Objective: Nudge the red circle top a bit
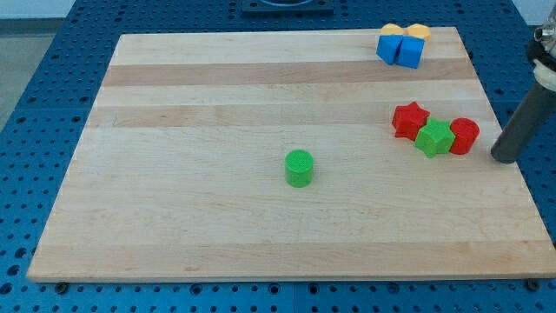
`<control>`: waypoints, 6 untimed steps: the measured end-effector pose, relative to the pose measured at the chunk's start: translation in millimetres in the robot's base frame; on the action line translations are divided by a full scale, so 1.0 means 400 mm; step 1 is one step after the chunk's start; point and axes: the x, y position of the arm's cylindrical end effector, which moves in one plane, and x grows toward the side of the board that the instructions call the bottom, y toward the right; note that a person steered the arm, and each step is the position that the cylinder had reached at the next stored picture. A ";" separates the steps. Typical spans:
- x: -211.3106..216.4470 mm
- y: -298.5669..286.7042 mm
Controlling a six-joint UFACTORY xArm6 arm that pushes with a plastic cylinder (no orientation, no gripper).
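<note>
The red circle (466, 136) stands near the board's right edge, touching a green star-shaped block (433, 138) on its left. A red star (409, 120) touches the green star from the upper left. My tip (503, 157) is at the end of the dark rod that comes in from the view's right. It sits just right of the red circle and slightly lower, with a small gap between them.
A green cylinder (299, 168) stands alone near the middle of the wooden board (217, 104). At the top right corner, two blue blocks (399, 49) sit against two yellow-orange blocks (405, 32). The board's right edge runs just beside my tip.
</note>
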 end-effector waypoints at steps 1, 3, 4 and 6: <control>-0.011 -0.017; -0.017 -0.093; -0.019 -0.125; -0.023 -0.126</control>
